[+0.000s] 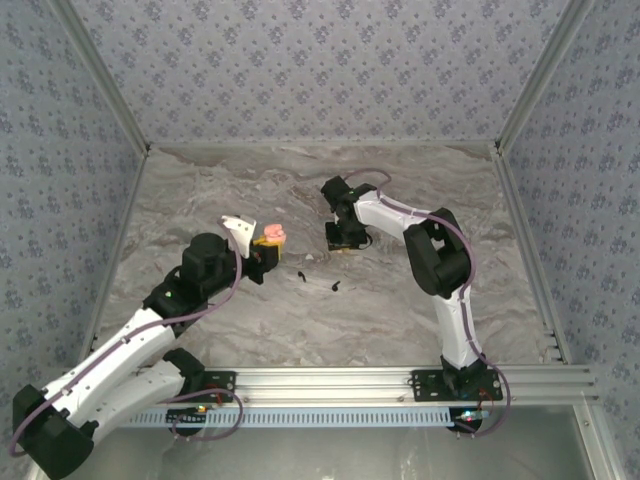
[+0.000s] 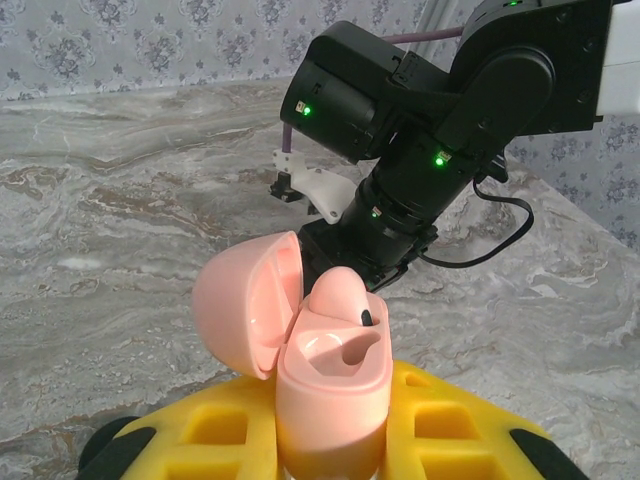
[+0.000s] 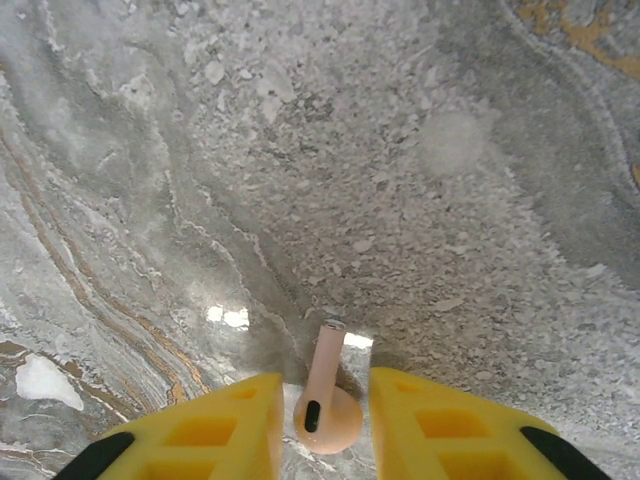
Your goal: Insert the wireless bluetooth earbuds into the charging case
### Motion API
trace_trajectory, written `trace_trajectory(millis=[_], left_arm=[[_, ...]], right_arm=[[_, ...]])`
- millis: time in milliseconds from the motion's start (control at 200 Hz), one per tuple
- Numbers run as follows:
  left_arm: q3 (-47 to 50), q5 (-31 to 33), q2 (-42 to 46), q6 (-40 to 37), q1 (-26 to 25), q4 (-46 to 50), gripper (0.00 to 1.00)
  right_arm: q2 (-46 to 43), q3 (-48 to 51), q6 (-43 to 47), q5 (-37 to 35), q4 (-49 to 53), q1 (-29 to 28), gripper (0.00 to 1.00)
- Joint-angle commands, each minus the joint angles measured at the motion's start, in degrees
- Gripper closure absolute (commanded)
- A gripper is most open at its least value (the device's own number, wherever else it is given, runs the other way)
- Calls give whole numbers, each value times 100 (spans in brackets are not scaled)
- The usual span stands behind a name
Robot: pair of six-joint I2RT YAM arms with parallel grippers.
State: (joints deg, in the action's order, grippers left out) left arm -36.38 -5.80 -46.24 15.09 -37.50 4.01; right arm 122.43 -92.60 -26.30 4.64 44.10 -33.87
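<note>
Pale pink earbud [image 3: 325, 400] is seen lying on the marble table [image 3: 420, 200], directly between the yellow fingers [image 3: 205, 440] of the right gripper [image 3: 325, 435]. The fingers are held apart, one on each side, with slim gaps and no pinch visible. The earbud's long axis is pointed straight away from the wrist, stem far, bulb near. The right arm is judged the nearer one.

The charging case [image 2: 330, 390] is clamped upright by the left gripper [image 2: 330, 445], with its lid [image 2: 240, 310] swung open to the left. One seated bud [image 2: 340, 295] is seen in the far socket; the near socket [image 2: 335, 352] is judged empty. Black earbuds [image 1: 300, 277] are seen on the table between the arms.
</note>
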Motion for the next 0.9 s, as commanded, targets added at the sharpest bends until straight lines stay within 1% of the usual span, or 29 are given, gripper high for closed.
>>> trace_trajectory(millis=[0, 125, 255, 345, 455, 535, 660, 895], left_arm=[[-249, -106, 5, 47, 26, -225, 80], [-257, -114, -31, 36, 23, -221, 80], [-286, -125, -60, 38, 28, -224, 80], [-299, -130, -78, 33, 29, -225, 80], [-315, -135, -106, 35, 29, -234, 80], [-317, -143, -122, 46, 27, -251, 80], [-317, -147, -147, 55, 24, -278, 80], [-290, -154, -154, 48, 31, -292, 80]], right_arm=[[-306, -29, 144, -70, 112, 21, 68], [-471, -82, 258, -5, 156, 28, 65], [-611, -85, 402, 204, 165, 9, 64], [-599, -96, 567, 464, 143, -31, 68], [-472, -200, 714, 637, 231, -91, 78], [-376, -256, 775, 668, 297, -159, 82], [-217, -309, 826, 682, 375, -251, 85], [41, -316, 762, 506, 463, -295, 85]])
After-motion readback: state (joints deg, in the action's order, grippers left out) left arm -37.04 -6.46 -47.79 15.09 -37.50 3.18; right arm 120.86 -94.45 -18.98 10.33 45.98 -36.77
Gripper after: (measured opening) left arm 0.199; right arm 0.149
